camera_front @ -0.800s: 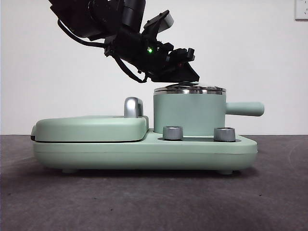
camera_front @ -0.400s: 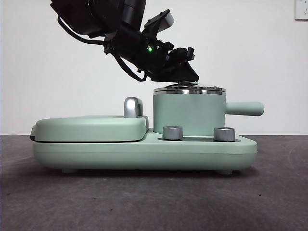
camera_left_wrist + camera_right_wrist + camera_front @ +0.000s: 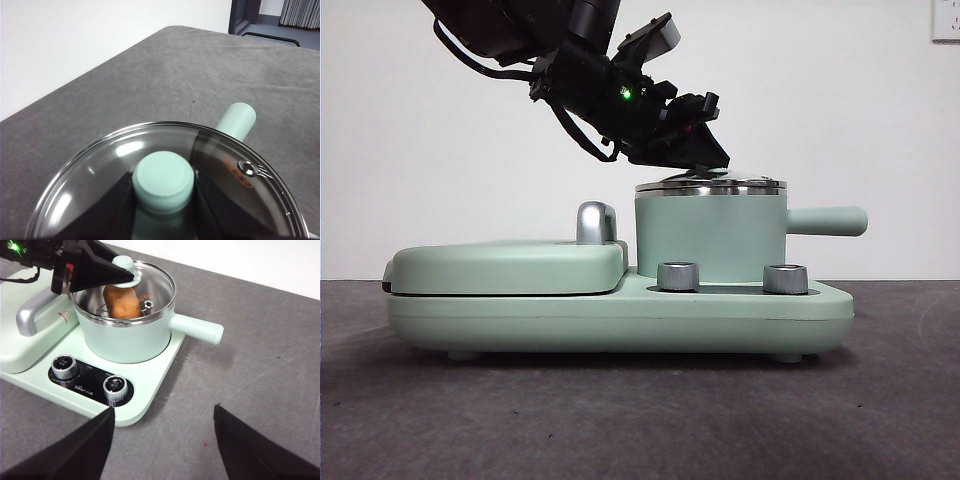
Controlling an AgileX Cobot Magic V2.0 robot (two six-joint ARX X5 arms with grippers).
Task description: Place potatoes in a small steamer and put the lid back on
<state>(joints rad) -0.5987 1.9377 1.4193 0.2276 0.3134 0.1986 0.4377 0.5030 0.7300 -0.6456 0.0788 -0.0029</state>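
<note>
The potato (image 3: 121, 301), orange-brown and rough-skinned, stands inside the small steamer (image 3: 710, 238), seen through the glass of the lid (image 3: 141, 287) in the right wrist view. The lid lies on the steamer's steel rim, its own steel edge level with that rim all the way across in the front view. The left end effector (image 3: 703, 162) comes down at a slant from the upper left and is closed on the lid's mint-green knob (image 3: 163, 181), one black jaw on each side of it. The steamer sits on the right half of a mint-green cooker base (image 3: 620, 312), with its straight side handle (image 3: 827, 221) pointing out past the base's right end over bare bench. Two steel control knobs (image 3: 90, 376) sit on the base just in front of the steamer. To the left of the steamer, a flat green griddle cover (image 3: 508, 267) lies shut, with its steel handle (image 3: 597, 222) rising just beside the steamer's wall. The grey bench (image 3: 640, 420) is open in front of the base and to the right of it. The right end effector (image 3: 162, 445) hangs well apart from the cooker, over bare bench near the base's front corner, its jaws spread wide and holding nothing.
</note>
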